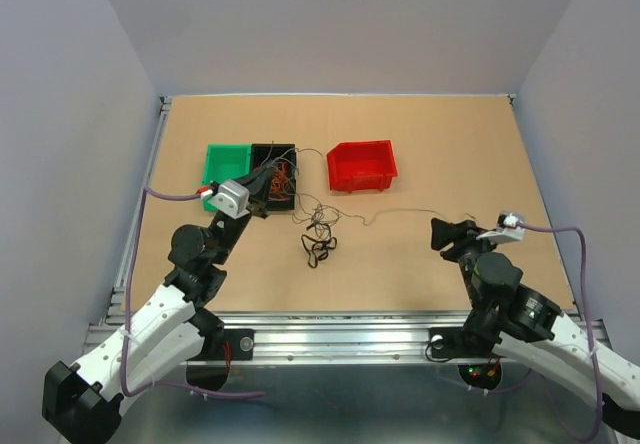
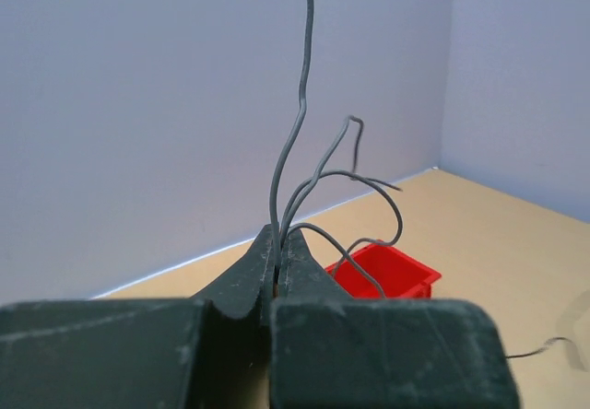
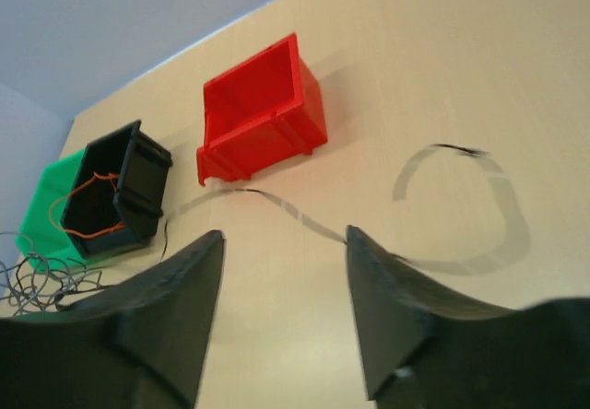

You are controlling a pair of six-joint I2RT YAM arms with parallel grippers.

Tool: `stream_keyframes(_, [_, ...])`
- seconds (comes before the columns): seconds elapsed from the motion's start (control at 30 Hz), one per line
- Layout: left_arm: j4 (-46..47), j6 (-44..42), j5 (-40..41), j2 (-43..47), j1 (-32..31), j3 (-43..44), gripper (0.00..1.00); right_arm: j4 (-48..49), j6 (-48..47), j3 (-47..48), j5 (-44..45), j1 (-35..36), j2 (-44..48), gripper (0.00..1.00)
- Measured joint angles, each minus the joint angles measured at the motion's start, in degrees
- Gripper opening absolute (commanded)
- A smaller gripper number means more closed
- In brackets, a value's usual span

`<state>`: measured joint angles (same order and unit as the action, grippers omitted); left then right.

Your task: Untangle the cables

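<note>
The left tool (image 2: 277, 260) is clenched on a few thin grey cables (image 2: 297, 151). They are pinched between its two fingers and rise from the tips in loose curves. One runs almost straight up out of the left wrist view. Seen from above, this tool sits over the left part of the black bin (image 1: 262, 150), and the held strands lead away to the right.

The main tangle (image 1: 318, 240) of dark wires lies on the bench (image 1: 450, 144), just in front of the black bin and roughly midway between the two arms. A coil of orange wire (image 1: 283, 176) lies inside the black bin. A green bin (image 1: 226, 150) touches that bin on its left, and a red bin (image 1: 362, 176) stands a little apart on its right.

A single grey strand (image 1: 400, 211) trails from the tangle across the bench toward the right arm and ends in a loop.

The right tool (image 3: 284, 236) is released, its fingers spread and nothing between them. It hovers over the bench above that strand, which passes under its right finger.
</note>
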<state>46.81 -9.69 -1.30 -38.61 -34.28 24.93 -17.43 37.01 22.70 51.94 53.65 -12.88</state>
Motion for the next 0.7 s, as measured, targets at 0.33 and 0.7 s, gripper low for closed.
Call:
stream_keyframes(0.33, [-1.53, -1.81, -19.26, 0.46, 0.0, -0.48, 0.0, 11.63, -7.32, -1.14, -16.33, 0.0, -18.05, 0.77])
stream_keyframes(0.7, [-4.44, -2.71, -29.24, -1.22, 0.0, -0.39, 0.0, 43.25, -23.26, -4.35, -47.91, 0.0, -37.05, 0.76])
